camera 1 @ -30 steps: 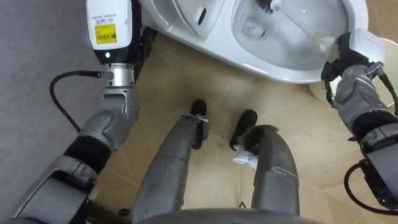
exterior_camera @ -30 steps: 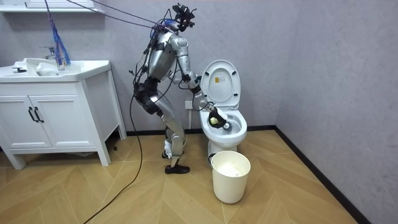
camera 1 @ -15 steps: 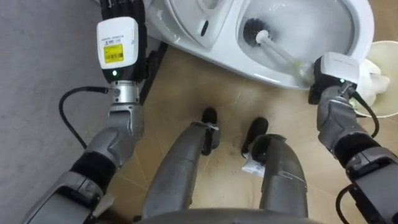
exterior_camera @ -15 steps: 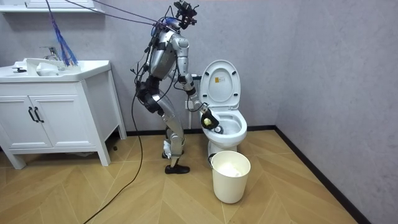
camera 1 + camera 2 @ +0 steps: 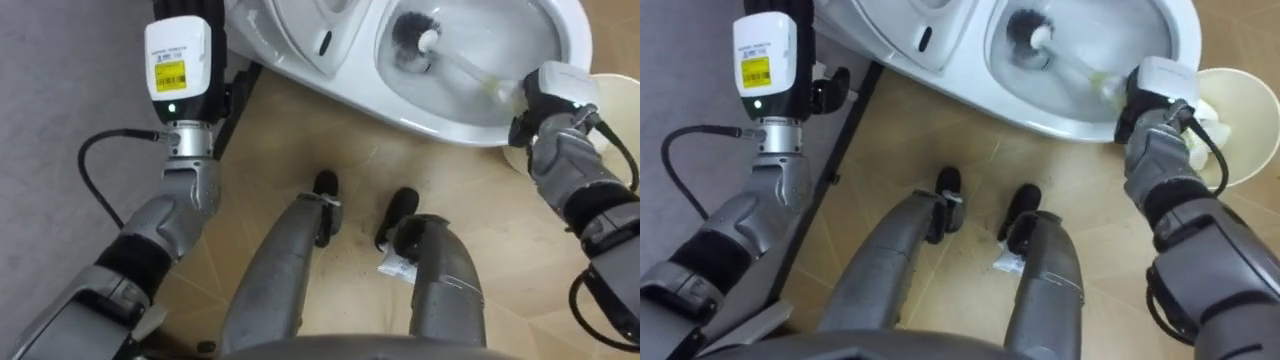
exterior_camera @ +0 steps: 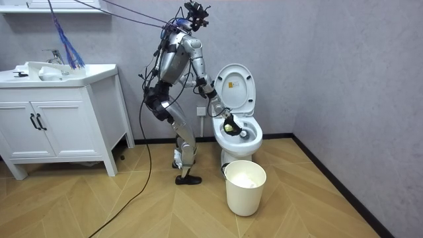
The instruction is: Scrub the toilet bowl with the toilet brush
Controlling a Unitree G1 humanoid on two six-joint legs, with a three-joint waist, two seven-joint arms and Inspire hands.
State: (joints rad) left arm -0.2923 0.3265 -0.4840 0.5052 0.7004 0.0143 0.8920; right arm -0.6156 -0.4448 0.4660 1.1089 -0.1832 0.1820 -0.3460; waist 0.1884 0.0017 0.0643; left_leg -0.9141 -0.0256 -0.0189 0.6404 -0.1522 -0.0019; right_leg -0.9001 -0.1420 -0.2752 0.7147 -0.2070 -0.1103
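The white toilet (image 5: 450,120) lies open before me, its lid (image 6: 234,89) raised. A toilet brush has its dark bristle head (image 5: 408,45) down inside the wet bowl. Its pale handle (image 5: 470,72) slants right to my right hand (image 5: 558,95), which is shut on the handle at the bowl's right rim. My left hand (image 5: 180,50) is held up at the toilet's left side, near the wall, with its fingers cut off by the top edge. In the room view I stand bent forward, close against the toilet (image 6: 238,132), right hand (image 6: 228,125) over the bowl.
A cream waste bin (image 5: 622,100) stands on the wooden floor just right of the toilet, in front of it in the room view (image 6: 245,186). A grey wall (image 5: 60,100) is at my left. A white sink cabinet (image 6: 59,112) stands behind me.
My right hand drew back toward my body, then moved out over the bowl again, sweeping the brush head inside it. My head's view shifted with this. The left hand kept its place.
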